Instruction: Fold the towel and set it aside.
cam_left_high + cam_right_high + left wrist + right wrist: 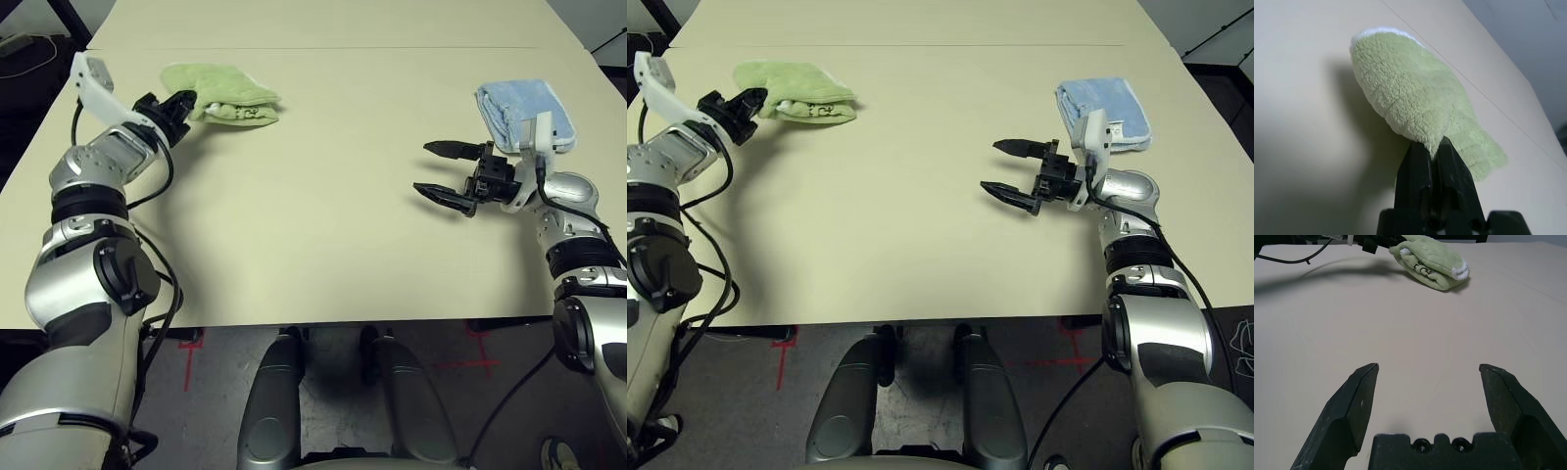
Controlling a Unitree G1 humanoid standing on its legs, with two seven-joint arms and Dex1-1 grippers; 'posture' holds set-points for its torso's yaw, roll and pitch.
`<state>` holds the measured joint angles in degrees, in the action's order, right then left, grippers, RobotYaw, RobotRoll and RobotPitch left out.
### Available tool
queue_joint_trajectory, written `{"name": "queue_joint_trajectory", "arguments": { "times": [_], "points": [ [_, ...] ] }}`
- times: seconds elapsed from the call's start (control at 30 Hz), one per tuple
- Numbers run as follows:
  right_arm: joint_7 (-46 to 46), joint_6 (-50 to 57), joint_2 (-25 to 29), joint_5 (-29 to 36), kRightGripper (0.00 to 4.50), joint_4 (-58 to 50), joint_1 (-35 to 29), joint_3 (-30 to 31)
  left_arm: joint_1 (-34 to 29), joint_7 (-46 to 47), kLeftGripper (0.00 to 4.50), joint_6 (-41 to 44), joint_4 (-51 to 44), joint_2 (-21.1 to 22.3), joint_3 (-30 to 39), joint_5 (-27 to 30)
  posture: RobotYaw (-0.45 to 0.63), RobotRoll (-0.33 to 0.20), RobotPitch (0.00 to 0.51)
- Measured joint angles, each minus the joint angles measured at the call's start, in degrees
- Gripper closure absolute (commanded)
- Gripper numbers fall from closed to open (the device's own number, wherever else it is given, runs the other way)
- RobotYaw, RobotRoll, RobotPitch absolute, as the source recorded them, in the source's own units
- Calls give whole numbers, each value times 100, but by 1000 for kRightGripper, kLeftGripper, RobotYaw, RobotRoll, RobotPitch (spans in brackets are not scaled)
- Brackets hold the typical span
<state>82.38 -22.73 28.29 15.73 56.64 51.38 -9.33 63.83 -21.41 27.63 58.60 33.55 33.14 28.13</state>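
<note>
Towel (223,93) in left gripper (186,105)

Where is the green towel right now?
The green towel lies folded at the table's far left, its near end pinched in the shut left gripper, far across from the blue towel.

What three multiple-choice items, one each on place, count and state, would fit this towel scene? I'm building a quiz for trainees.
1. Where is the green towel?
A. the table's far left
B. its far right
C. its near edge

2. How many towels are there?
A. one
B. two
C. three

3. How is the left claw?
A. open above the table
B. shut on the green towel
C. shut on the blue towel

Key: A, it lies by the left arm; B, one green and one blue; B, its fingers pinch green cloth, while the right claw gapes.
</note>
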Motion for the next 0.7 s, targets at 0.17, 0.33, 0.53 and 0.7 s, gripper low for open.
{"name": "queue_joint_trajectory", "arguments": {
  "times": [0.17, 0.33, 0.53, 0.7],
  "points": [
    [-47, 1, -28, 2, 0, 5, 11, 0, -469, 760, 4486, -260, -968, -332, 313, 192, 76, 0, 220],
    [-47, 2, -36, 3, 0, 5, 13, 0, -877, 1380, 4486, -489, -1966, -695, 501, 369, 78, 0, 216],
    [-45, 2, -41, 2, 0, 6, 16, 1, -1293, 2027, 4486, -756, -2519, -1059, 687, 540, 76, 0, 216],
    [-45, 2, -59, 0, 0, 11, 76, 1, -1345, 2309, 4486, -844, -2667, -1168, 724, 628, 73, 0, 215]
  ]
}}
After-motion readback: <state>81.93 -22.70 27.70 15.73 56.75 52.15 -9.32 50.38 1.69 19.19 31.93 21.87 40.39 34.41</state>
